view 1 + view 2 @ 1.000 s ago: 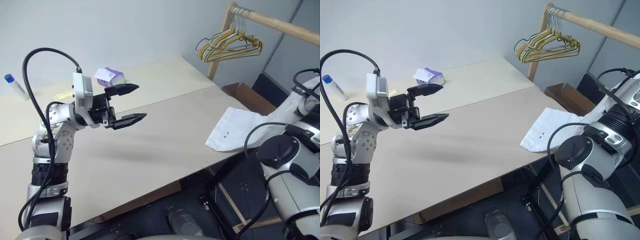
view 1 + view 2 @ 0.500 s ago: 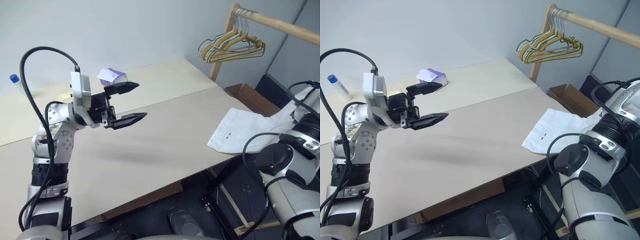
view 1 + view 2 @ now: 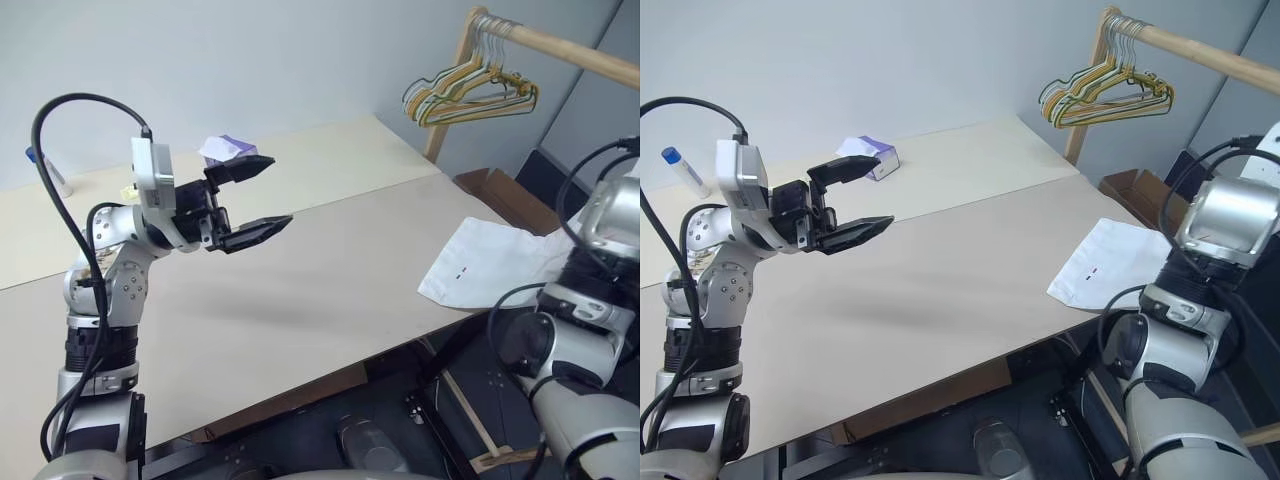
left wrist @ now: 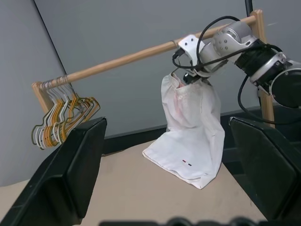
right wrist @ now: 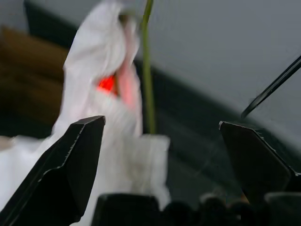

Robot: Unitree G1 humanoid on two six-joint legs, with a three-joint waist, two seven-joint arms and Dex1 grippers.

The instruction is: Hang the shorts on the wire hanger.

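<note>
**Right arm lets go at the rail.** The right gripper [image 5: 161,122], shut a second ago, now stands with its fingers spread wide and nothing between them, and the arm has lifted at 3 o'clock in the head view. The shorts [image 4: 188,127] no longer depend on it. Seen from the left wrist, they hang by the gathered waistband just under the wooden rail [image 4: 122,59], right beside the right wrist. Their lower hem, with the red and black marks, rests on the table [image 3: 330,270] at its 3 o'clock edge.

A thin wire [image 5: 147,70] rises just behind the cloth; it is probably the wire hanger, though its hook and its hold on the rail cannot be made out. If the cloth stays up unaided, the hanging looks all but done; a slip off the wire is the risk.

The left gripper [image 3: 278,190] hovers open and empty over the table at 9 o'clock. The bunch of coloured hangers [image 3: 470,90] hangs at 1 o'clock.

Containers: a brown cardboard box [image 3: 495,195] sits on the floor at 2 o'clock, its contents out of sight. A blue-capped tube [image 3: 680,170] lies at 10 o'clock, its contents unclear.
</note>
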